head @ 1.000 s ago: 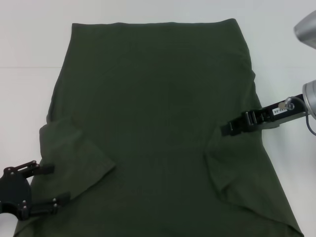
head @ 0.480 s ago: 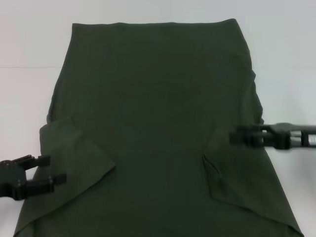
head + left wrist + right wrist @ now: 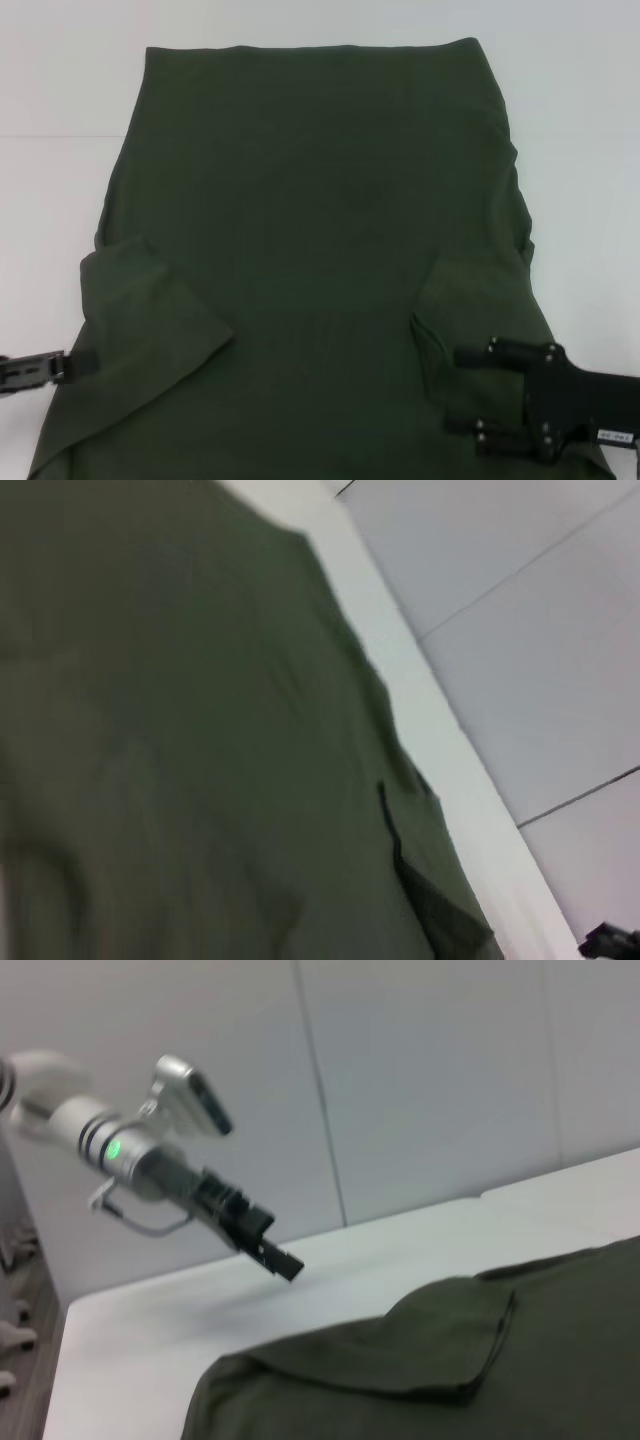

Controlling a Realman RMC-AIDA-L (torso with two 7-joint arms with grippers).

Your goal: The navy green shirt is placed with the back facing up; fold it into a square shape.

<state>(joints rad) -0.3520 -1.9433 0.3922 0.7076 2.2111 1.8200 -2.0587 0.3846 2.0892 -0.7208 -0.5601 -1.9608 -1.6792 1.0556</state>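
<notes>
The navy green shirt (image 3: 320, 230) lies flat on the white table (image 3: 60, 90), plain side up, with both short sleeves folded inward. The left sleeve (image 3: 150, 320) and right sleeve (image 3: 480, 300) lie on the body. My right gripper (image 3: 458, 392) hovers open over the shirt's near right part, just below the folded right sleeve, fingers pointing toward the middle. At the shirt's near left edge my left gripper (image 3: 80, 362) shows as one thin bar, tip at the cloth's border. The right wrist view shows the left gripper (image 3: 283, 1258) above the table beside the shirt (image 3: 420, 1380).
The white table (image 3: 440, 730) runs around the shirt (image 3: 180, 740), with bare strips at the far side and both flanks. A pale wall (image 3: 420, 1080) stands behind the table. The left arm (image 3: 150, 1160) reaches in from the side.
My right gripper has swung from the shirt's right edge toward the near side, now showing both fingers spread. My left gripper has drawn back leftward and turned edge-on.
</notes>
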